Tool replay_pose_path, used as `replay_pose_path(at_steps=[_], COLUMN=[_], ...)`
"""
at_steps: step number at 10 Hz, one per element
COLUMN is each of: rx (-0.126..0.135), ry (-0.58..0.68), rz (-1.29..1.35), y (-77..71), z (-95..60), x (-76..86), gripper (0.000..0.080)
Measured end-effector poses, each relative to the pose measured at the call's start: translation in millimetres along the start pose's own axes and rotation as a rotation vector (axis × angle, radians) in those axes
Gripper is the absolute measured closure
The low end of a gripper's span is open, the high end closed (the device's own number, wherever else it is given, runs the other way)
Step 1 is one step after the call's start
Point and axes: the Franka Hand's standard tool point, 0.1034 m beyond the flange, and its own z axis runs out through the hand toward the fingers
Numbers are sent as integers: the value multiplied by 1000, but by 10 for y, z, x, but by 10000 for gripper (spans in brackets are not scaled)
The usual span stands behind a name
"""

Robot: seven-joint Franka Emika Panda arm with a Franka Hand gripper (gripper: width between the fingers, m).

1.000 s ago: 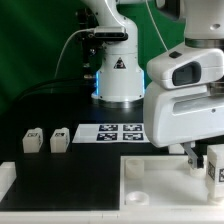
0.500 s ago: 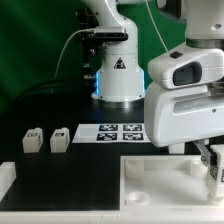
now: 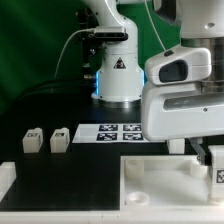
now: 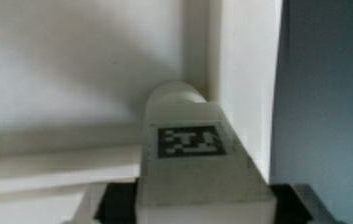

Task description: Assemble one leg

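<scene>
My gripper [image 3: 213, 165] is shut on a small white leg [image 3: 219, 173] with a black-and-white tag, held low over the right end of the large white panel [image 3: 150, 178] at the exterior view's right edge. In the wrist view the leg [image 4: 191, 135] sits between my dark finger pads [image 4: 123, 206], tag facing the camera. Its far tip is against the white panel [image 4: 66, 95], near an upright white edge. Two more legs [image 3: 32, 141] [image 3: 60, 139] stand on the black table at the exterior view's left.
The marker board [image 3: 120, 132] lies flat behind the panel, in front of the robot base [image 3: 118, 80]. The arm's large white wrist body [image 3: 185, 95] hides most of the right side. The panel's front rim lies along the table's near edge.
My gripper, still holding the leg, has moved up slightly. The two legs on the table have not moved.
</scene>
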Motion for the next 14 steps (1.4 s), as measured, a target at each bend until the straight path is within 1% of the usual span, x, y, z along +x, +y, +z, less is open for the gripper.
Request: replay_pose_path(at_steps=[1,2,3,6,7,8,9,10,11,12,13,14], rx=[19,30,29,30,36,48,61,75,75,75,83,88], ry=[-5,-15,-15,-24,-29,-40,-44,-64,-66,-65,-54,-28], rz=[203,300,370,632,726,960,1113,1244,1265,1227,1185,1110], y=[21,26,-5,-24,-42,-78,-105,-102,-107,-108,-116,-119], z=[-4,-8,-12,2,4,12,16,10,14,16,34,98], x=[4,13,-1,-19,-24,-36,-29,-18,-24,-28,-41,-117], gripper=[500,500,500,500,500,502,502,502,502,427,427,289])
